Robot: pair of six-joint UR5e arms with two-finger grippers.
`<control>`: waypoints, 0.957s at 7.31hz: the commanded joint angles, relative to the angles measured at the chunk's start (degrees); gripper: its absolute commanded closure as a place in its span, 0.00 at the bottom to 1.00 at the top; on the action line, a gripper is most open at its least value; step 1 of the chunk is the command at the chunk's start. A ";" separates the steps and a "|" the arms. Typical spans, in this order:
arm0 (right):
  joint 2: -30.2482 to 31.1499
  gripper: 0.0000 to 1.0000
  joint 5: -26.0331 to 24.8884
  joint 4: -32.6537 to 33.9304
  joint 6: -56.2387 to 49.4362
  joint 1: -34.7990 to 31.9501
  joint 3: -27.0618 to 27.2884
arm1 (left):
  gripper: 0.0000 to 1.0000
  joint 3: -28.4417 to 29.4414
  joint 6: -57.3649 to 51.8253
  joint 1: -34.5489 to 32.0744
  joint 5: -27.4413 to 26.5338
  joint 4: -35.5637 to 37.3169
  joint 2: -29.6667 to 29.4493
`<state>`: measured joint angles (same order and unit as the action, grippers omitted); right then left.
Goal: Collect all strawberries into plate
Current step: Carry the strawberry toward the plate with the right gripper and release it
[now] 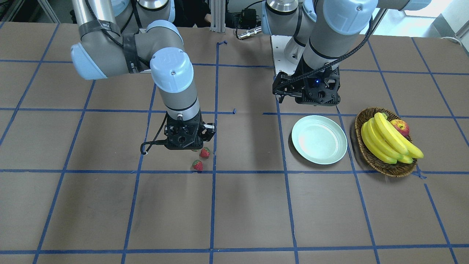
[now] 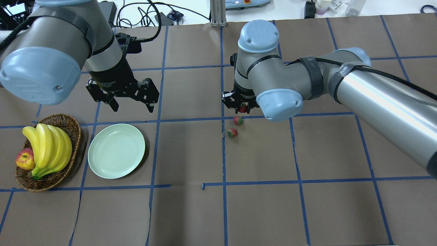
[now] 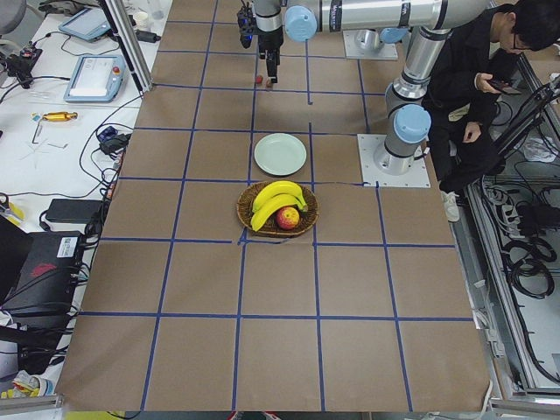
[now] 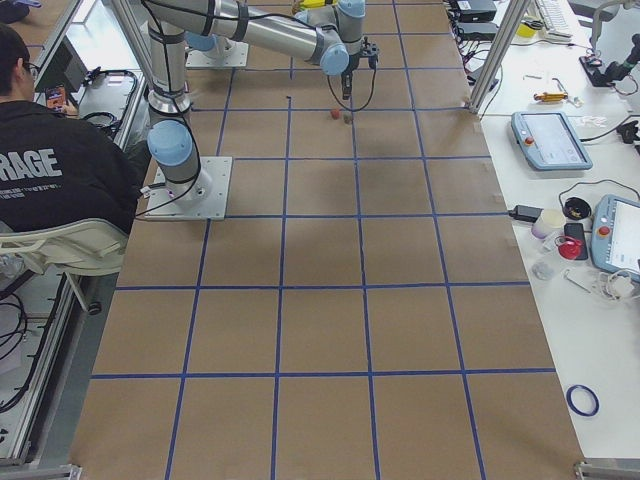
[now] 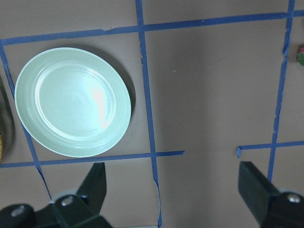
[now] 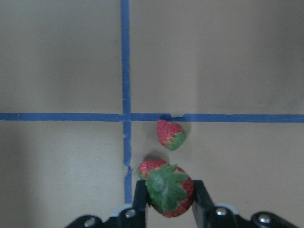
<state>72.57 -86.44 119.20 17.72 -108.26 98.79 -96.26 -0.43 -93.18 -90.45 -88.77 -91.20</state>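
While the round, shallow, pale mint-green glossy plate holds nothing, the left gripper hangs near it, fingers spread wide. Well apart from the plate, the right gripper pinches one small red green-capped strawberry. That rounded fruit could slip out in transit, or its lift could nudge the two loose strawberries just beside it.

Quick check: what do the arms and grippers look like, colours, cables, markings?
The left arm and right arm are silver-grey tubes with pale blue round joint caps. A black cable runs along each, strapped by black bands. The left gripper and right gripper are black, with two flat fingers each; a small blue light glows at the left wrist.
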 commanded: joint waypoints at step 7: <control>-9.89 1.00 5.76 2.79 4.79 -6.87 -1.49 | 0.00 0.29 -0.44 3.97 -0.25 -0.61 1.37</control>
<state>64.04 -81.44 121.60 22.94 -115.01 97.23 -95.85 -0.80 -89.58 -90.62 -89.22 -89.94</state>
